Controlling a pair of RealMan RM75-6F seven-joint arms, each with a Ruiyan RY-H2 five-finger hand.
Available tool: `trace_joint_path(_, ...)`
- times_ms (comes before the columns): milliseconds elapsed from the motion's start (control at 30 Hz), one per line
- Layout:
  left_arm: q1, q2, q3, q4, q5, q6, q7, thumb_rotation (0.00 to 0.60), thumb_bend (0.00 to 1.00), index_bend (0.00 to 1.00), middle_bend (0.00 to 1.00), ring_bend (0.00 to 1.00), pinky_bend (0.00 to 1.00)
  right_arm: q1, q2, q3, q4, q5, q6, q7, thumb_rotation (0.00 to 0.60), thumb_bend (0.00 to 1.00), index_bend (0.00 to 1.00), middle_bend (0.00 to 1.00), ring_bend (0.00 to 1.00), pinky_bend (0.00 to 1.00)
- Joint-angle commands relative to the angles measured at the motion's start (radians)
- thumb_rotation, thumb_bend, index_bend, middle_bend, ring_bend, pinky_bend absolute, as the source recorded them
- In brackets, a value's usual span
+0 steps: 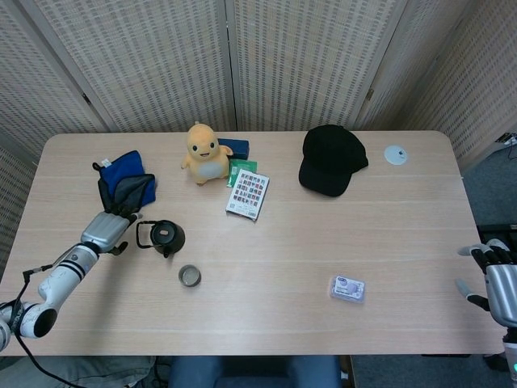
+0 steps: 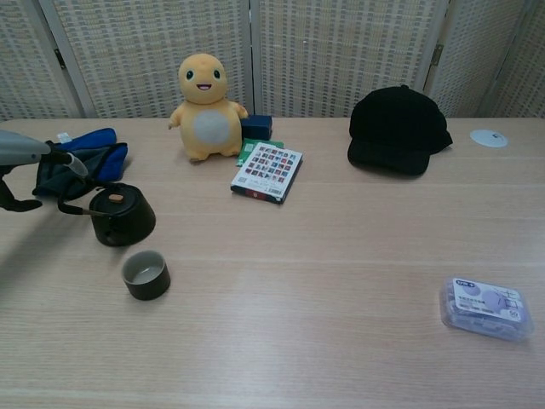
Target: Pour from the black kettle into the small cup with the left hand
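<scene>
— Black kettle (image 1: pixel 167 237) sits at the left of the frame on the table (image 1: pixel 323 234), its wire handle arching toward our left hand (image 1: pixel 105 231). The small cup (image 1: pixel 190 276) stands just below and right of it, apart from it.

— Is the left hand on the handle yet?

— We judge not. In the head view it lies just left of the handle loop, fingers reaching toward it; in the chest view only the fingers (image 2: pixel 64 160) show at the left edge, loosely apart, holding nothing.

— So what should we mind?

— Hook the fingers through the loop and close firmly before lifting. Then carry the spout over the cup and tip slowly, since the cup is low and narrow.

— What stays unclear?

— Which way the spout faces; it blends into the dark body. The chest view crops most of the left hand. Our right hand (image 1: pixel 501 283) sits at the lower right edge, fingers spread, partly cut off.
</scene>
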Motion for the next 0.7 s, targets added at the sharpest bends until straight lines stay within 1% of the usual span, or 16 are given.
trace_joint_path(33, -0.006, 0.016, 0.012, -0.024, -0.015, -0.006, 0.014, 0.6, 0.44, 0.18, 0.08, 0.0, 0.0, 0.001, -0.002, 0.0, 0.002, -0.001, -0.001, 0.001, 0.6, 0.17, 0.38, 0.38, 0.31, 0.38)
trace_joint_path(167, -0.009, 0.041, 0.027, -0.054, -0.036, -0.006, 0.032, 0.6, 0.44, 0.2, 0.11, 0.0, 0.0, 0.002, -0.003, 0.002, 0.003, -0.002, -0.002, 0.001, 0.6, 0.17, 0.38, 0.38, 0.31, 0.38)
trace_joint_path(267, -0.006, 0.069, 0.04, -0.097, -0.046, 0.001, 0.042, 0.6, 0.44, 0.21, 0.13, 0.01, 0.0, 0.002, -0.004, 0.001, 0.003, -0.004, -0.002, 0.001, 0.6, 0.17, 0.38, 0.38, 0.31, 0.38)
trace_joint_path(500, 0.006, 0.133, 0.072, -0.202, -0.054, 0.027, 0.064, 0.6, 0.44, 0.22, 0.13, 0.02, 0.0, 0.006, -0.01, 0.001, 0.004, -0.005, -0.009, 0.0, 0.6, 0.17, 0.38, 0.38, 0.31, 0.38)
trace_joint_path(633, 0.007, 0.151, 0.082, -0.235, -0.06, 0.034, 0.077, 0.6, 0.44, 0.22, 0.13, 0.02, 0.0, 0.007, -0.012, 0.0, 0.005, -0.007, -0.01, 0.001, 0.6, 0.17, 0.38, 0.38, 0.31, 0.38)
trace_joint_path(700, 0.006, 0.177, 0.098, -0.278, -0.072, 0.036, 0.101, 0.6, 0.44, 0.22, 0.13, 0.02, 0.0, 0.008, -0.014, 0.0, 0.005, -0.009, -0.012, 0.001, 0.6, 0.17, 0.38, 0.38, 0.31, 0.38)
